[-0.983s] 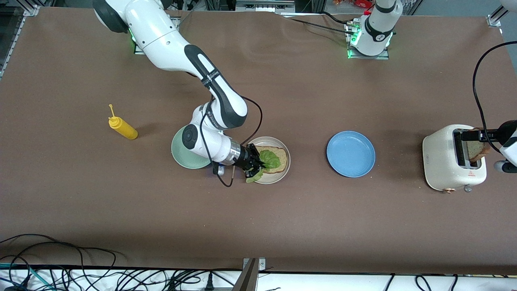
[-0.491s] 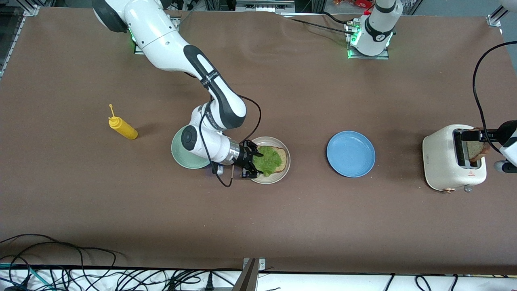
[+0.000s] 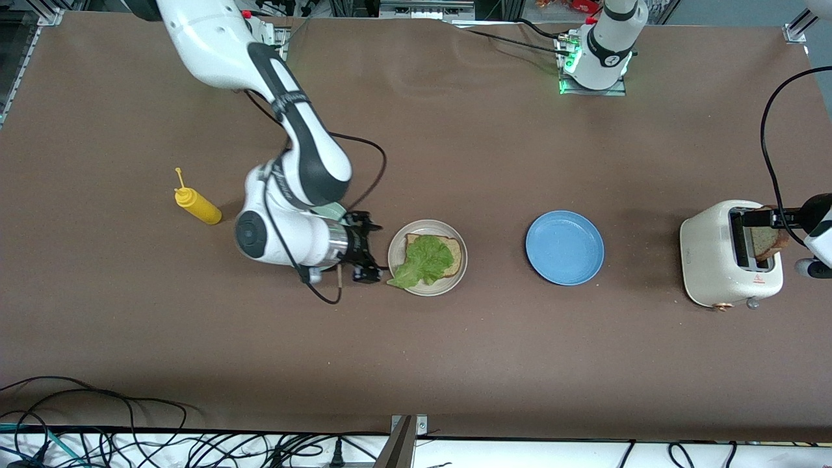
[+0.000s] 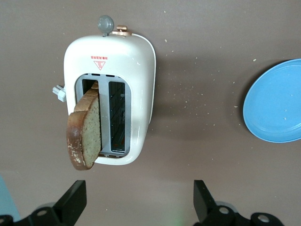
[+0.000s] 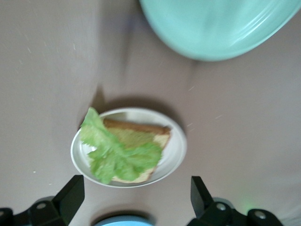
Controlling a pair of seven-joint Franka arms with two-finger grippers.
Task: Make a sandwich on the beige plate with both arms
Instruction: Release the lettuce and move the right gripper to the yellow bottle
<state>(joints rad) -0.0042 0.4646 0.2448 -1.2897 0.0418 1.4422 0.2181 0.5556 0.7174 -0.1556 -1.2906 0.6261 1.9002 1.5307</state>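
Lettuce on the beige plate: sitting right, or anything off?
Slightly off. The lettuce lies askew on the bread slice; one end hangs past the bread and over the rim of the beige plate, on the side toward the right gripper. Nothing spilled.

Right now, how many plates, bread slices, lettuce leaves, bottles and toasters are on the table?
Plates: 3, the beige plate, the blue plate and the mint-green plate
Bread slices: 2, one on the beige plate, one in the toaster
Lettuce leaves: 1
Yellow bottles: 1
Toasters: 1
Total: 8
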